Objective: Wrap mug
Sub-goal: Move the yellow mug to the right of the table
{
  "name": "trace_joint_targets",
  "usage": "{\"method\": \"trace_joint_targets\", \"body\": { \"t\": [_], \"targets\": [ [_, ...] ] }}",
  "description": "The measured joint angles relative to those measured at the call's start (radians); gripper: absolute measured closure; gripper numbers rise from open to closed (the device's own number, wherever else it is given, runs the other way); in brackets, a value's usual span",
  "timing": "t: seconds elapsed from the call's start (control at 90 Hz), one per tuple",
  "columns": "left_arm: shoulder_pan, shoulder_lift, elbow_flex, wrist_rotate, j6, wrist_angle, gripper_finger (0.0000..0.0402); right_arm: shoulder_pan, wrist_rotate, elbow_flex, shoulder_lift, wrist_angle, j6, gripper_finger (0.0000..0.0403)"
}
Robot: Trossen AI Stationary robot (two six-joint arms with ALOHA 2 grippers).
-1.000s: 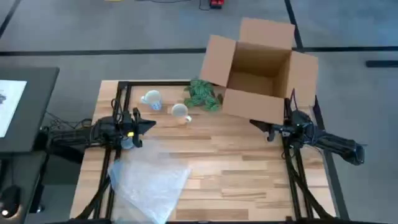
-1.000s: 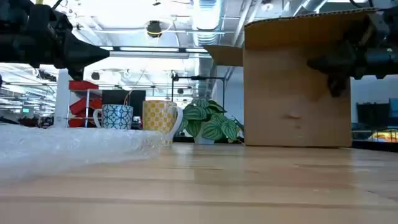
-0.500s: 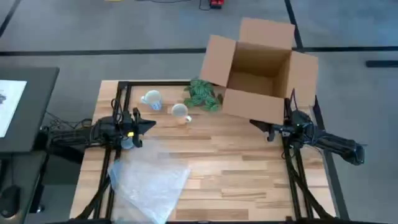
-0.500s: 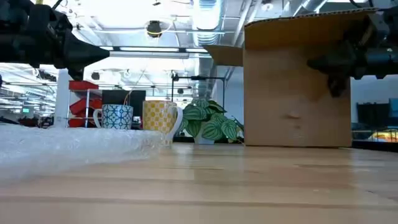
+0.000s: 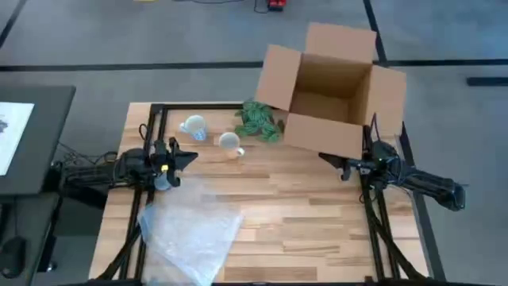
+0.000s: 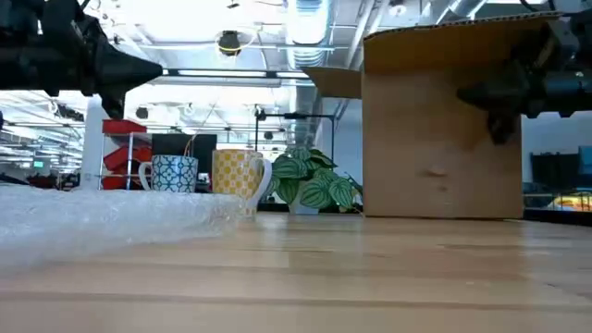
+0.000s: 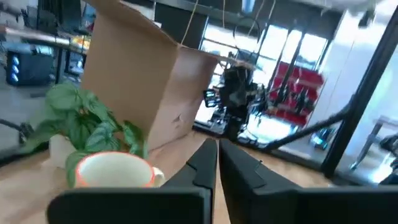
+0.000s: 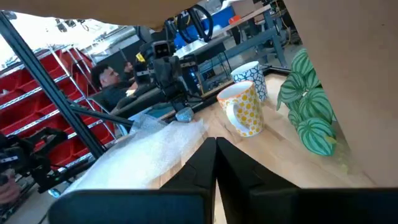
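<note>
I'd take the yellow mug (image 5: 229,144), hard, breakable and probably slick, by its handle; the bubble wrap (image 5: 190,233) is light and floppy. Both my left gripper (image 5: 190,157) and right gripper (image 5: 325,158) have their fingers closed on nothing.

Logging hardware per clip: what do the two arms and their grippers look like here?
Both arms are dark, near-black, jointed links. The left gripper has slim pointed black fingers, and a small yellow marking and a pale blue part near its wrist. The right gripper is all black, with similar tapered fingers. Thin black cables trail behind the left arm.
</note>
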Motion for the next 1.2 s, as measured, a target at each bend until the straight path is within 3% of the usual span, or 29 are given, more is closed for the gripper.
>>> {"method": "trace_joint_targets", "body": {
  "t": [0.067,0.178,0.289,0.411,0.567,0.8,0.978,1.2],
  "targets": [
    [0.0,0.0,0.0,-0.001,-0.039,0.04,0.0402,0.0,0.0,0.0,0.0,0.0,0.0,0.0403],
    [-0.001,0.012,0.001,0.143,-0.015,0.162,0.0402,0.0,0.0,0.0,0.0,0.0,0.0,0.0403],
    [-0.01,0.081,0.046,0.112,0.025,0.198,0.0402,0.0,0.0,0.0,0.0,0.0,0.0,0.0403],
    [-0.016,0.248,0.158,0.042,0.132,0.21,0.0402,0.0,0.0,0.0,0.0,0.0,0.0,0.0403],
    [-0.007,0.554,0.346,-0.014,0.176,0.152,0.0402,0.0,0.0,0.0,0.0,0.0,0.0,0.0403],
    [0.052,0.978,0.757,0.036,0.294,-0.328,0.0378,0.0,0.0,0.0,0.0,0.0,0.0,0.0403],
    [0.086,1.237,0.991,0.108,0.43,-0.61,0.0295,0.0,0.0,0.0,0.0,0.0,0.0,0.0403],
    [0.109,1.477,1.151,0.099,0.613,-0.915,0.0198,0.0,0.0,0.0,0.0,0.0,0.0,0.0403]
  ]
}}
